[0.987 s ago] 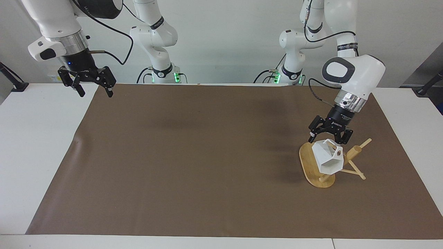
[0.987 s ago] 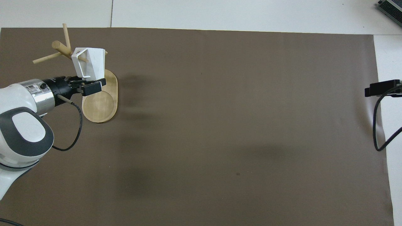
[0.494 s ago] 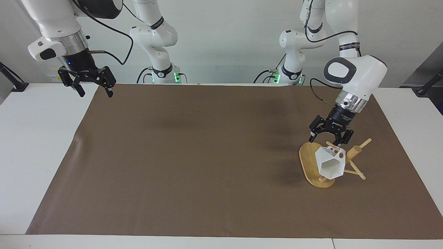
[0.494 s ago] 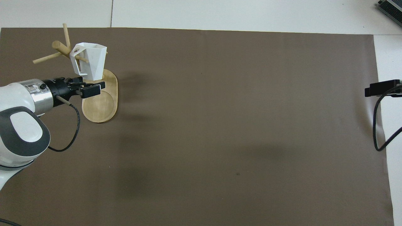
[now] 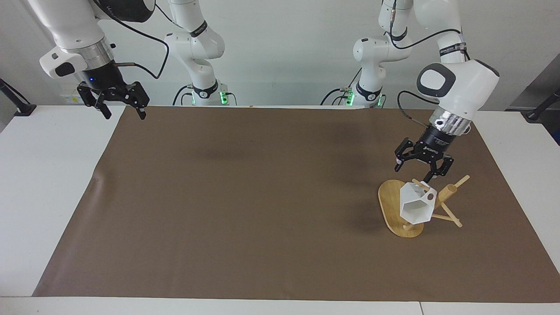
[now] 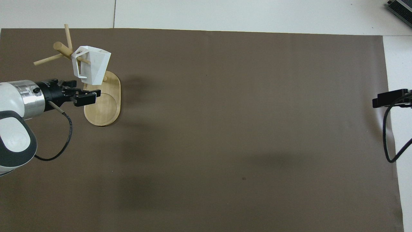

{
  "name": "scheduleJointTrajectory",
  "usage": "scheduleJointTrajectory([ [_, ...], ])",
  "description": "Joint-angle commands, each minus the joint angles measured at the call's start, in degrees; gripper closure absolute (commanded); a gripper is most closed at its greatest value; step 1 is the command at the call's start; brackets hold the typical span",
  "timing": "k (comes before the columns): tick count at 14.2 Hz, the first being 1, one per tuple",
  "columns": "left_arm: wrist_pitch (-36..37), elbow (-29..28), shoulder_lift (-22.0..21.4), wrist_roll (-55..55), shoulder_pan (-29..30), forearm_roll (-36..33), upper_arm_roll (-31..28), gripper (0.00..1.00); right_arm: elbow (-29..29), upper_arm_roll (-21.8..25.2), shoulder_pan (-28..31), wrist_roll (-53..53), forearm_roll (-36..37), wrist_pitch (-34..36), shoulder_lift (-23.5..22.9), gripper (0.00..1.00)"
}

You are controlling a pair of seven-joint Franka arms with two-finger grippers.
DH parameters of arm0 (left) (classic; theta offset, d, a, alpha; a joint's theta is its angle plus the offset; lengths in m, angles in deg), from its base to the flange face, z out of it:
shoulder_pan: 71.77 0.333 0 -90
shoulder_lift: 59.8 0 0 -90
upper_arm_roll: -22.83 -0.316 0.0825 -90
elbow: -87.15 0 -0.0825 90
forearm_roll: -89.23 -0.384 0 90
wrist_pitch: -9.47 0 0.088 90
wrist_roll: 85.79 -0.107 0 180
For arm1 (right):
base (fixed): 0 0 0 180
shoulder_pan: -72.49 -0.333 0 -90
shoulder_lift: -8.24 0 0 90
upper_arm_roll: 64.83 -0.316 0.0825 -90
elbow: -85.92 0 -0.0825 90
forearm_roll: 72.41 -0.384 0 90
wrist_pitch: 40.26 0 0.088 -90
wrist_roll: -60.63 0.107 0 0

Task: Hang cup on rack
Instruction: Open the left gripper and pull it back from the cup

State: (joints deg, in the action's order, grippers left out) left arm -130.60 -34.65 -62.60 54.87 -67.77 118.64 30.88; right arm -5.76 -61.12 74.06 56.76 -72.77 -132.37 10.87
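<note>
The white faceted cup (image 5: 415,204) hangs by its handle on a peg of the bamboo rack (image 5: 448,191), at the left arm's end of the table; it also shows in the overhead view (image 6: 91,64). The rack's oval base (image 5: 389,205) lies on the brown mat, and its post (image 6: 62,50) and base (image 6: 103,109) show from overhead. My left gripper (image 5: 422,168) is open and empty, in the air just above the cup and apart from it; from overhead (image 6: 91,96) it is over the base. My right gripper (image 5: 120,103) is open and waits raised at the other end.
A brown mat (image 5: 262,197) covers most of the white table. The right arm's cable and gripper tip (image 6: 389,100) show at the mat's edge in the overhead view.
My left gripper moved slightly away from the cup toward the robots. The cup swung a little and still hangs freely on the peg. The right gripper barely shifted.
</note>
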Motion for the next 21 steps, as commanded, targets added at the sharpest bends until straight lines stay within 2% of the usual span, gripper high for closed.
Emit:
scheduleJointTrajectory([
  [1, 6.02, -0.20, -3.96, 0.76, 2.32, -6.37, 0.12, 0.00, -2.18, -0.45, 0.10, 0.71, 0.02, 0.44, 1.86, 0.00],
  [5, 11.73, 3.39, -4.76, -0.81, 3.72, -13.92, 0.20, 0.00, -2.18, -0.45, 0.10, 0.71, 0.01, 0.79, 1.95, 0.00],
  [7, 14.54, 5.76, -4.59, -6.59, 3.82, -15.87, 0.20, 0.00, -2.18, -0.45, 0.10, 0.71, 0.10, 0.88, 1.95, 0.00],
  [11, 20.17, 11.13, -3.18, -24.77, 4.96, -16.49, 0.20, 0.00, -2.18, -0.28, 0.10, 0.71, 0.02, 0.88, 1.86, 0.00],
  [16, 23.52, 14.47, -2.65, -49.11, 4.78, -18.69, 0.29, 0.00, -2.09, -0.36, 0.10, 0.71, 0.10, 0.88, 1.95, 0.00],
  [21, 29.83, 17.46, -2.91, -79.60, 4.96, -22.47, 0.12, 0.00, -2.09, -0.28, 0.10, 0.71, 0.01, 0.88, 1.94, 0.00],
])
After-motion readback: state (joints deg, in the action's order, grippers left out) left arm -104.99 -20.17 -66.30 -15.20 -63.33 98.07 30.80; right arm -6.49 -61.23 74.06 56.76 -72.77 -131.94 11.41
